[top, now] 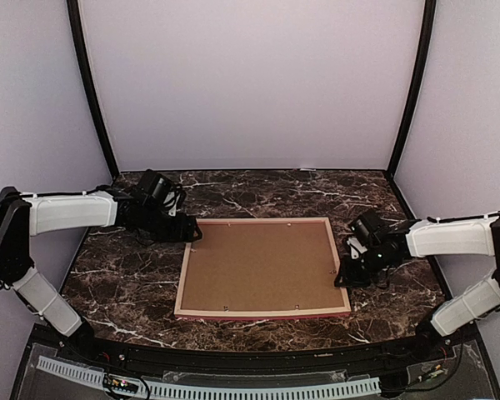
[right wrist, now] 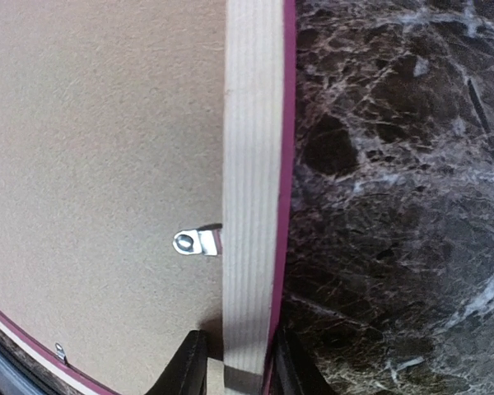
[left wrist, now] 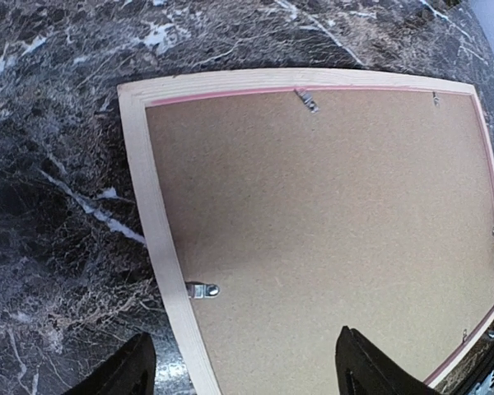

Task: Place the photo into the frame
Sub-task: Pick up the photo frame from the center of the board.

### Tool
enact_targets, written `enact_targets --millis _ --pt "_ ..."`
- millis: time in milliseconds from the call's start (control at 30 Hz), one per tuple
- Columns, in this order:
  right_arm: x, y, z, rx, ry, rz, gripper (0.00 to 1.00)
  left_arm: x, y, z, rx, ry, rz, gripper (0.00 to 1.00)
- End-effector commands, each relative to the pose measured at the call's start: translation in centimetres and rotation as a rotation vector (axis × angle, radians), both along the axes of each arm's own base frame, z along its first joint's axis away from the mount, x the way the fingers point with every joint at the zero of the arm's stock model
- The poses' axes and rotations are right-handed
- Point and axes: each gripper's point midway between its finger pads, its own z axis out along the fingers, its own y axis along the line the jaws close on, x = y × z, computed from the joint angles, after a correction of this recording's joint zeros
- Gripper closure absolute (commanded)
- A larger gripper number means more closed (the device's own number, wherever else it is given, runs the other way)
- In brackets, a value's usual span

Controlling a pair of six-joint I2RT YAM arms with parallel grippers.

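The frame (top: pixel 262 314) lies face down in the middle of the table, its light wood back up and a pink edge showing. A plain brown backing board (top: pixel 258 262) fills it, held by small metal tabs (left wrist: pixel 202 290). The photo is hidden. My left gripper (top: pixel 193 233) hovers open over the frame's far left corner, its fingertips (left wrist: pixel 123 369) straddling the wooden rail (left wrist: pixel 148 206) without touching it. My right gripper (top: pixel 343 275) is closing on the frame's right rail (right wrist: pixel 251 164), one finger (right wrist: pixel 185 366) on the board side and the other against the pink outer edge.
The dark marble tabletop (top: pixel 133 283) surrounds the frame. Grey booth walls and black corner posts (top: pixel 90 92) stand behind and at both sides. A metal tab (right wrist: pixel 193 242) sits just ahead of my right fingers.
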Motion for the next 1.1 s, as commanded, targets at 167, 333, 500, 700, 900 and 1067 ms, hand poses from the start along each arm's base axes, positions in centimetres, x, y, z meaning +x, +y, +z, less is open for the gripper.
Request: enact_targets --millis 167,333,500,700,900,1067 --pt "4.4 0.4 -1.5 -0.095 -0.044 -0.057 0.86 -1.7 -3.4 5.3 -0.089 -0.193 -0.175 0.22" --pt "7.4 2.1 -1.8 -0.084 -0.062 -0.041 0.96 -4.1 -7.3 6.3 -0.100 -0.262 -0.348 0.22" --pt "9.5 3.8 -0.1 -0.060 -0.077 0.013 1.00 -6.0 -10.0 5.7 -0.017 -0.335 -0.474 0.22" --pt "9.5 4.7 2.5 -0.026 -0.077 0.079 1.00 -8.9 -12.9 5.0 0.115 -0.446 -0.638 0.21" --pt "8.1 5.3 3.5 0.026 -0.054 0.122 1.00 -11.9 -15.2 3.1 0.284 -0.536 -0.800 0.15" --pt "7.6 5.5 4.1 0.056 -0.052 0.131 1.00 -13.3 -16.7 1.4 0.392 -0.567 -0.866 0.14"
